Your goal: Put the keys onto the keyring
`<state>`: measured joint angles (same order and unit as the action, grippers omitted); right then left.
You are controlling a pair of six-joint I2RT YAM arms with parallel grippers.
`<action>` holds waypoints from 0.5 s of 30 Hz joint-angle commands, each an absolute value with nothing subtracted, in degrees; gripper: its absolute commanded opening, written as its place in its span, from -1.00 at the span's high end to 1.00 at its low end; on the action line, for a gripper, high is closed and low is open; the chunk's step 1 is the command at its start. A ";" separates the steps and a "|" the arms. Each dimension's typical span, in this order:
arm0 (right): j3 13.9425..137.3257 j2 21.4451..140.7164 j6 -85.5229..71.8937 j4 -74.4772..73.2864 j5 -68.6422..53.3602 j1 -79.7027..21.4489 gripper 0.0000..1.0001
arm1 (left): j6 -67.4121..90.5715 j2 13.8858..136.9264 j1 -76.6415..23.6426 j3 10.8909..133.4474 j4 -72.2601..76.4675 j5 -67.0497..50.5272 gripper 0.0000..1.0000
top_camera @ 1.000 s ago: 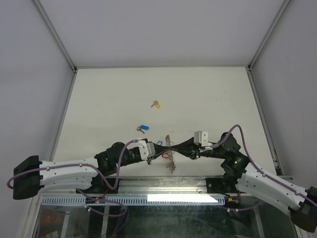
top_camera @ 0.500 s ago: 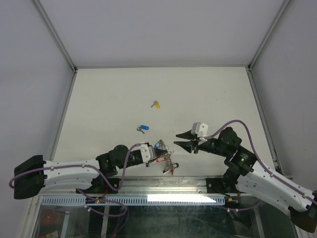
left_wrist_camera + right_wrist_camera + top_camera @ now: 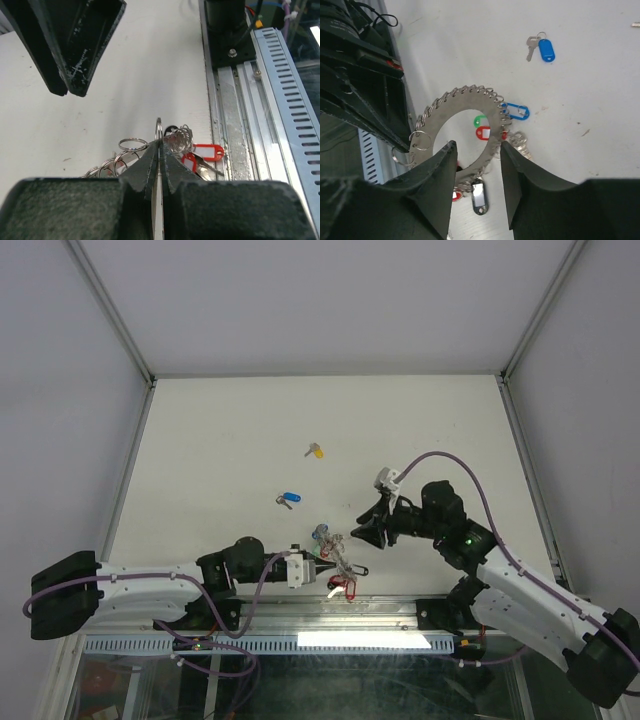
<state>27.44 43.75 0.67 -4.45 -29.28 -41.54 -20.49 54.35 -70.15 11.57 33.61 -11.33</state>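
The keyring [image 3: 470, 107] is a flat silver ring fringed with small rings, keys and red, blue and green tags; it also shows in the top view [image 3: 338, 558]. My left gripper [image 3: 318, 566] is shut on its edge [image 3: 159, 131] and holds it upright above the near table edge. My right gripper [image 3: 366, 525] is open and empty, just right of the keyring, its fingers [image 3: 440, 165] astride the ring in the right wrist view. The blue-tagged key [image 3: 288, 500] lies on the table, also in the right wrist view [image 3: 541, 48]. The yellow-tagged key [image 3: 315, 451] lies farther back.
A metal rail [image 3: 330, 612] runs along the near table edge under the keyring, also in the left wrist view [image 3: 250, 115]. The enclosure walls [image 3: 120, 450] bound the white table on three sides.
My left gripper has turned the keyring and lowered it. My right gripper let go of it, opened, and swung back and down to the right of it.
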 commanded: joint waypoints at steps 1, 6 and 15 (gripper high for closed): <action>25.58 42.87 -5.82 0.77 -40.76 -38.78 0.15 | -23.25 55.10 -70.34 11.40 32.44 -16.61 1.00; 25.48 43.72 -5.37 0.40 -47.40 -38.67 0.18 | -23.53 55.30 -70.33 11.53 31.47 -17.02 1.00; 32.27 55.66 -2.99 -6.17 -53.86 -38.77 0.16 | -24.84 57.26 -70.34 12.56 29.97 -17.86 1.00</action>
<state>26.06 50.54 -3.90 -4.38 -49.21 -38.85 -23.44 56.99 -70.15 11.31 28.97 -15.62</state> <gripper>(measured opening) 0.415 0.002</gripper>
